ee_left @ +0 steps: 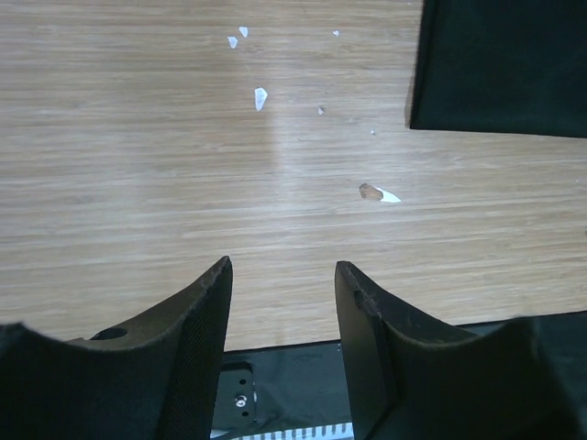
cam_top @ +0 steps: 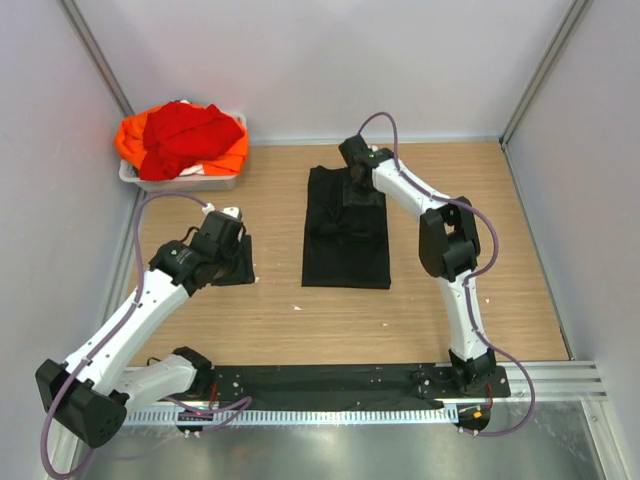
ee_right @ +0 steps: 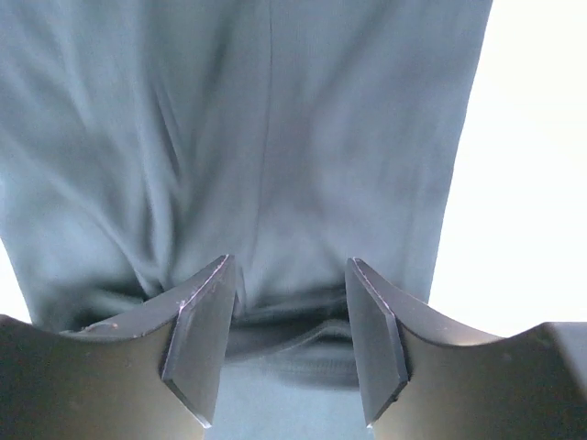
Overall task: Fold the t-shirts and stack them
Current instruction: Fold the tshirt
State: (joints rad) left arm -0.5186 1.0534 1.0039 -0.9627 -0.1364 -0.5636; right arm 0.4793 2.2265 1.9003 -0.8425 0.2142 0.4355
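**Black cloth t-shirt (cam_top: 345, 250), folded to a narrow rectangle, flat at mid-worktop (cam_top: 270, 310); judged to be at its last fold.**
Right gripper (ee_right: 289, 264) over the shirt's far end, jaws part shut, holding a cloth ridge. Left gripper (ee_left: 282, 266) over bare wood beside the shirt, jaws released, empty. Red cloth t-shirt (cam_top: 185, 135) and bright orange cloth t-shirt (cam_top: 130, 140) heaped in white plastic tub (cam_top: 180, 183), far left corner. Likely next: bring the far hem to the near hem.
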